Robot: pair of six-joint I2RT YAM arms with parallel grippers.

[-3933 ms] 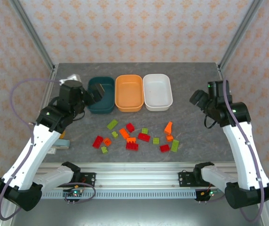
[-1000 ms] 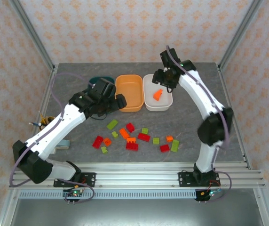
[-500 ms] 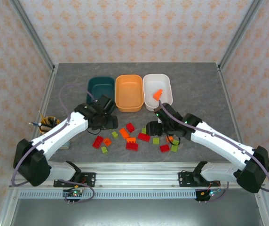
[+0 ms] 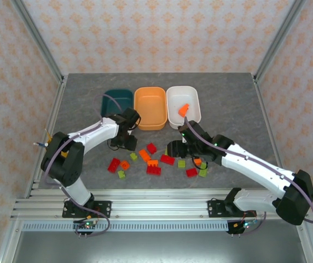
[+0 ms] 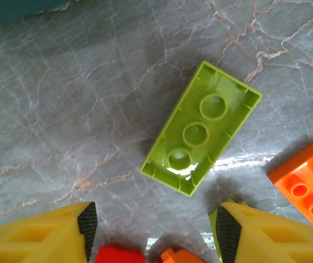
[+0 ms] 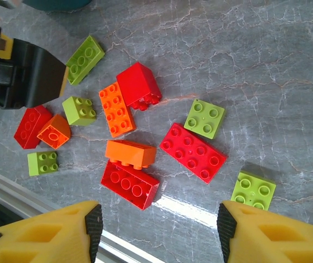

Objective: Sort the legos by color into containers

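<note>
Left end effector (image 5: pixel 154 230), fingers spread, faces a lime brick (image 5: pixel 201 127) lying studs-down. An orange brick (image 5: pixel 307 183) is cut off at the frame edge. Right end effector (image 6: pixel 159 230) is likewise spread.

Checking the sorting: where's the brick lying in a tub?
Top view: the orange brick lies in the white tub, the rightmost one, beside the orange tub.

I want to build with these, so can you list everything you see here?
tubs: three, teal, orange, white, row at the far side.
red bricks: five, red, on the table.
orange bricks: five, orange, four on the table, one in the white tub.
lime bricks: six, lime, on the table.
table: one, grey marbled.
arms: two, white, over the bricks.
left tool: open, above a long lime brick.
right tool: open, above the bricks.
</note>
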